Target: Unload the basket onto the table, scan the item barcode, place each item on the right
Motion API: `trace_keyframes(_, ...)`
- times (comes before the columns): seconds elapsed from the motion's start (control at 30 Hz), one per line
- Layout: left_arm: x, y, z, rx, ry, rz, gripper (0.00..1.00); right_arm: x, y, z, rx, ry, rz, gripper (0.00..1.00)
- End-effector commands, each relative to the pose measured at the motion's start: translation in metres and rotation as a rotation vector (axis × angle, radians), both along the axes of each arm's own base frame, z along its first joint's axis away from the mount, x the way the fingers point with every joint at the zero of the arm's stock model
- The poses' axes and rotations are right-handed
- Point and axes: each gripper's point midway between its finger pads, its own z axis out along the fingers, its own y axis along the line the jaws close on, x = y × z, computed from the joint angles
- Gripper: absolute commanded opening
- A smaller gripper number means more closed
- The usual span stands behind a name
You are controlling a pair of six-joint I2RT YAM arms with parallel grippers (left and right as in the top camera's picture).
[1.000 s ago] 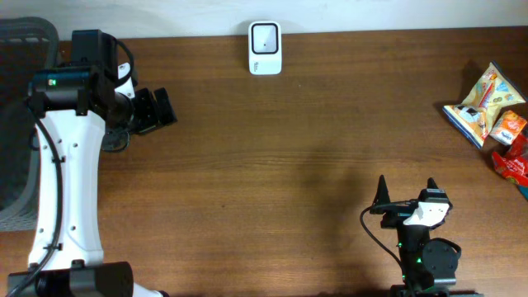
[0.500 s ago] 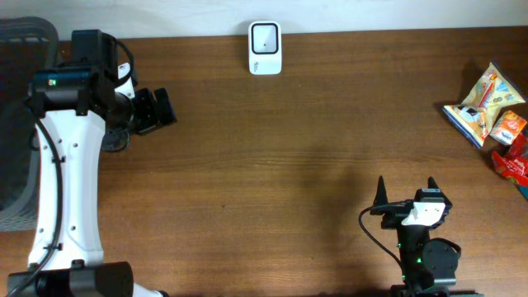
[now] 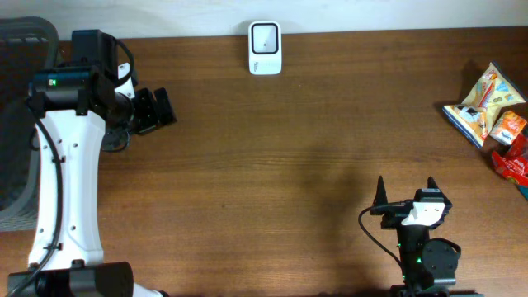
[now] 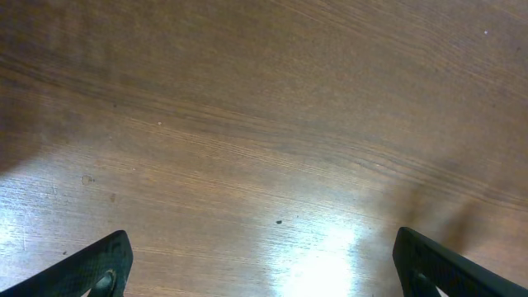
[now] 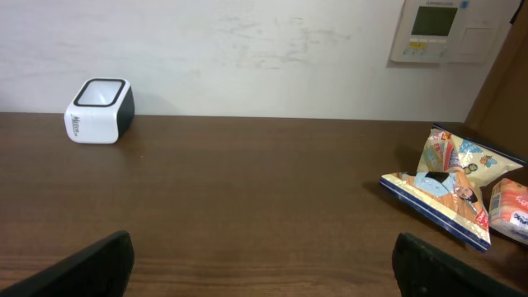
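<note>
well, the snack packet (image 3: 483, 103) lies at the right edge of the table (image 3: 289, 165), far from the white scanner (image 3: 265, 48). right gripper (image 3: 405, 190) and left gripper (image 3: 155, 111) both gape, empty. risk: neighbouring packets (image 3: 513, 144) crowd it, so a grab could pinch two.

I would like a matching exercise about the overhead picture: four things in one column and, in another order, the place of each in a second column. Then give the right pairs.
Things
1. white scanner
2. snack packets
3. left gripper
4. right gripper

Places
A. by the near edge of the table, right of the middle
B. at the far edge, in the middle
C. at the right edge
D. on the left side, toward the far edge

Pairs: 1-B; 2-C; 3-D; 4-A
</note>
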Motion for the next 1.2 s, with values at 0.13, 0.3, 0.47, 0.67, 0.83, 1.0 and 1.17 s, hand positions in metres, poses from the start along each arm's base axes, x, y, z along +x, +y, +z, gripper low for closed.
trace_keyframes(0.13, -0.012, 0.010, -0.004, 0.049, 0.054, 0.026, 0.99, 0.000, 0.000, -0.004, -0.006, 0.005, 0.002, 0.99)
trace_keyframes(0.3, -0.023, 0.032, -0.011, 0.178, 0.112, 0.057, 0.99, 0.000, 0.000, -0.004, -0.006, 0.005, 0.002, 0.99)
trace_keyframes(0.47, -0.040, 0.031, -0.018, 0.213, -0.122, -0.017, 0.99, 0.000, 0.000, -0.004, -0.006, 0.005, 0.002, 0.99)
trace_keyframes(0.67, -0.069, -0.002, -0.048, 0.168, -0.550, -0.241, 0.99, 0.000, 0.000, -0.004, -0.006, 0.005, 0.002, 0.98)
trace_keyframes(0.83, -0.102, -0.001, -0.055, 0.224, -0.843, -0.212, 0.99, 0.000, 0.000, -0.004, -0.006, 0.005, 0.002, 0.98)
trace_keyframes(1.0, -0.107, 0.005, -0.065, 0.252, -0.839, -0.188, 0.99, 0.000, 0.000, -0.004, -0.006, 0.005, 0.002, 0.99)
trace_keyframes(1.17, -0.112, 0.013, -0.067, 0.307, -0.936, -0.141, 0.99, 0.000, 0.000, -0.004, -0.006, 0.005, 0.002, 0.99)
